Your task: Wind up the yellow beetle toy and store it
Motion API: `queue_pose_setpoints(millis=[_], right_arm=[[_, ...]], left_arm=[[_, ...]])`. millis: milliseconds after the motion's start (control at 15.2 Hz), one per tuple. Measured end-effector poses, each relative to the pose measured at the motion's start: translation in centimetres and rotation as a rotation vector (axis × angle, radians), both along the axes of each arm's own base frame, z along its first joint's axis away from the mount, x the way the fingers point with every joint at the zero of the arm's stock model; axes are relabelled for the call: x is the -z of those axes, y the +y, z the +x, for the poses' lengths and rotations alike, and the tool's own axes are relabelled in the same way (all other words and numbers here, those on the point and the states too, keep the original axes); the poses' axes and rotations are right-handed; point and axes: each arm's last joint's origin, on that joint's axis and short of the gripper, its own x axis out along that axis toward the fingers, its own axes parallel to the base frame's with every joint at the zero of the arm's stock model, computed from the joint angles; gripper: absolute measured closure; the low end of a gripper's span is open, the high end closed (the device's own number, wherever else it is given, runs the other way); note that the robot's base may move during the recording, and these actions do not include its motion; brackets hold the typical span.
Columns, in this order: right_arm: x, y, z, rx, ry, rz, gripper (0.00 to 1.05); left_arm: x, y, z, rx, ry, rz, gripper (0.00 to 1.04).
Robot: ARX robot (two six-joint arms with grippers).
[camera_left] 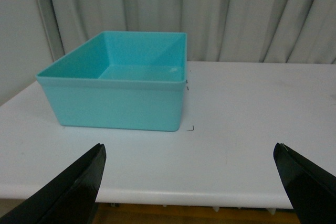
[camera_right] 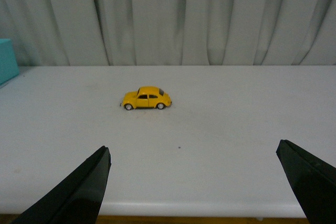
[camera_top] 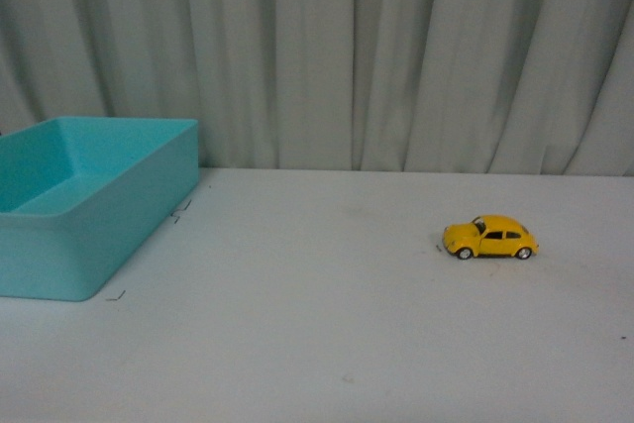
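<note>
The small glossy yellow beetle toy (camera_top: 490, 238) stands at the right of the white table (camera_top: 317, 344), well apart from the teal plastic box (camera_top: 59, 245) at the far left. The left gripper (camera_left: 189, 150) and the right gripper (camera_right: 193, 153) both have their fingers wide apart. I think the right one should close squarely on the toy's sides.

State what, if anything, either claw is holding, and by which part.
Nothing is held. The left claw and the right claw are both open and empty; the toy car stands untouched on the table.
</note>
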Motion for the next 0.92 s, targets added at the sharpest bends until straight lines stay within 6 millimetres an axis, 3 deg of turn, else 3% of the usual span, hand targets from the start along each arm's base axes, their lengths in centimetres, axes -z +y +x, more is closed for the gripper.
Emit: queue_pose_setpoints(millis=[921], right_arm=[[0.0, 0.0, 0.0, 0.0, 0.0, 0.001, 0.07]], left_arm=[[0.0, 0.0, 0.0, 0.002, 0.0, 0.001, 0.07]])
